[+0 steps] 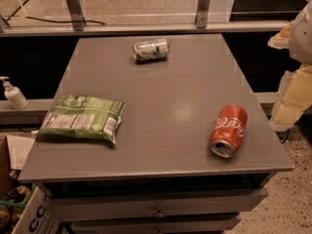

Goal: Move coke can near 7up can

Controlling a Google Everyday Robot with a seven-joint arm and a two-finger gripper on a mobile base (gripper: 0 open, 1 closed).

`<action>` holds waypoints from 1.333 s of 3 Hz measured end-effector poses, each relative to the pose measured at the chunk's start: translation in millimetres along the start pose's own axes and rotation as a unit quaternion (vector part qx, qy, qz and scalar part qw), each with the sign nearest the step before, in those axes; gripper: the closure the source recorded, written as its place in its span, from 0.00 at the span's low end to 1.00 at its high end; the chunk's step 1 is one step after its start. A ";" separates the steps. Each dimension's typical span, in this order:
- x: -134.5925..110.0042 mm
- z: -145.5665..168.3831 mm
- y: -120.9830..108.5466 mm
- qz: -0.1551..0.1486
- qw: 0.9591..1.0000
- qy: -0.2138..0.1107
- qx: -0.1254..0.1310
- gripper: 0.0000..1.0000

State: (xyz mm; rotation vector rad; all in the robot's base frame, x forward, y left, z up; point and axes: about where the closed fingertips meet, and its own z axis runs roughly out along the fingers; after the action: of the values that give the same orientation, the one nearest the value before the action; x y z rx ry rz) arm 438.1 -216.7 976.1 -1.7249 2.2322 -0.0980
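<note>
The gripper (298, 89) hangs off the table's (170, 89) right edge, a pale shape; whether it is spread or closed I cannot tell. The coke can (229, 130) lies on its side to its left, near the front right corner, long axis roughly front-to-back. The 7up can (151, 49) lies crosswise at the far middle, well apart, with nothing between them. The chip bag (80, 118) sits clear on the left.

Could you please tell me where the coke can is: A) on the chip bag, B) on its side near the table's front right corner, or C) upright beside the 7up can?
B: the coke can lies on its side at the table front right, apart from the 7up can; the tool is beyond the right edge.
</note>
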 end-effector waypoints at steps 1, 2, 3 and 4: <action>0.0 0.0 0.0 0.000 1.000 0.000 0.000 0.00; -3.1 3.0 -2.5 -0.019 1.000 -0.012 -0.007 0.00; -7.0 15.2 -3.5 -0.054 0.998 -0.041 -0.019 0.00; -7.5 31.1 4.6 -0.108 0.991 -0.070 -0.035 0.00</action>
State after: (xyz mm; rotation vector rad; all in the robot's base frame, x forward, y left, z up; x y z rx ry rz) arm 444.5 -203.9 947.1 -1.9418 1.9674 0.0511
